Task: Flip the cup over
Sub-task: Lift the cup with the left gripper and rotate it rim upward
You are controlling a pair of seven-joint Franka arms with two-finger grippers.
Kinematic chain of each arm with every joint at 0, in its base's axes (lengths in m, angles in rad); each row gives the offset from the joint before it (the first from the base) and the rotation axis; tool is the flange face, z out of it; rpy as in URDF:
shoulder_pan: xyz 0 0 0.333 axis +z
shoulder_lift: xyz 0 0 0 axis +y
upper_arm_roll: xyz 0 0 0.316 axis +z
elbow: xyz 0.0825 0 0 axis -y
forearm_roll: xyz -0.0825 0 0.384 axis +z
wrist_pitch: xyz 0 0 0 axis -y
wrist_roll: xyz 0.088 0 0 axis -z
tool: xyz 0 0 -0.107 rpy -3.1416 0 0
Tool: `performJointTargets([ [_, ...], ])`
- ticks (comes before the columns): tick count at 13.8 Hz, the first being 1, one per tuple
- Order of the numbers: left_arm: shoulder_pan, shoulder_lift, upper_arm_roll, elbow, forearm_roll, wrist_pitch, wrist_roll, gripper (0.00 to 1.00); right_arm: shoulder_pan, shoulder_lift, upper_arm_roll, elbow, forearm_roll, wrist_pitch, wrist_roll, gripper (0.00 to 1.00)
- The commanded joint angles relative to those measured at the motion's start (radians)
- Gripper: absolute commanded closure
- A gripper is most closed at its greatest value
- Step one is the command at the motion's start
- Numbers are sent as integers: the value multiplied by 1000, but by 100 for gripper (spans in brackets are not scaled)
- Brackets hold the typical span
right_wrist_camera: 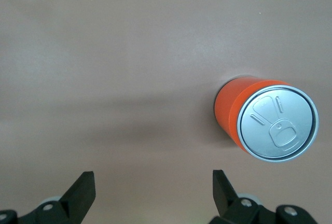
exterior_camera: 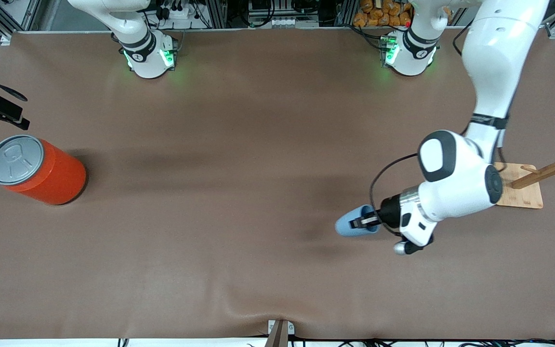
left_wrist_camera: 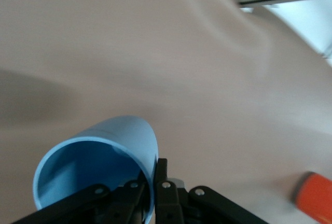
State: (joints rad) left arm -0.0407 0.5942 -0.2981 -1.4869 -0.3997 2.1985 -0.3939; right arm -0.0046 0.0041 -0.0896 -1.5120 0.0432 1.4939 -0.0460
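I see the left gripper (exterior_camera: 360,221) clamped on the rim of the cup (exterior_camera: 352,226), held on its side over the table (exterior_camera: 239,193) near the wooden rack (exterior_camera: 547,171). Right gripper (right_wrist_camera: 153,190) waits spread wide above the orange can (right_wrist_camera: 259,120).

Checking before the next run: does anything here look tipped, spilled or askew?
Only the cup: it is tilted on its side, pinched at the rim by the left gripper. The orange can stands upright; nothing is spilled.

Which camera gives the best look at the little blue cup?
The left wrist view: the cup fills its lower left part, open mouth showing, rim pinched by the left gripper. The front view shows it small, tipped sideways; the right wrist view misses it.
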Motion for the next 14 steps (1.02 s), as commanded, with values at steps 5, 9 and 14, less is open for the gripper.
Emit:
performJointTargets([
  [5, 22, -77, -6, -98, 324, -89, -233, 100, 0, -3, 2, 6, -13, -1, 5, 0],
  [9, 22, -73, -6, -118, 325, -69, -247, 100, 6, -3, 4, 4, -9, -4, 5, 0],
  [14, 21, -82, -4, -165, 378, -34, -287, 100, 5, -1, 4, 4, -11, 0, 5, 0],
])
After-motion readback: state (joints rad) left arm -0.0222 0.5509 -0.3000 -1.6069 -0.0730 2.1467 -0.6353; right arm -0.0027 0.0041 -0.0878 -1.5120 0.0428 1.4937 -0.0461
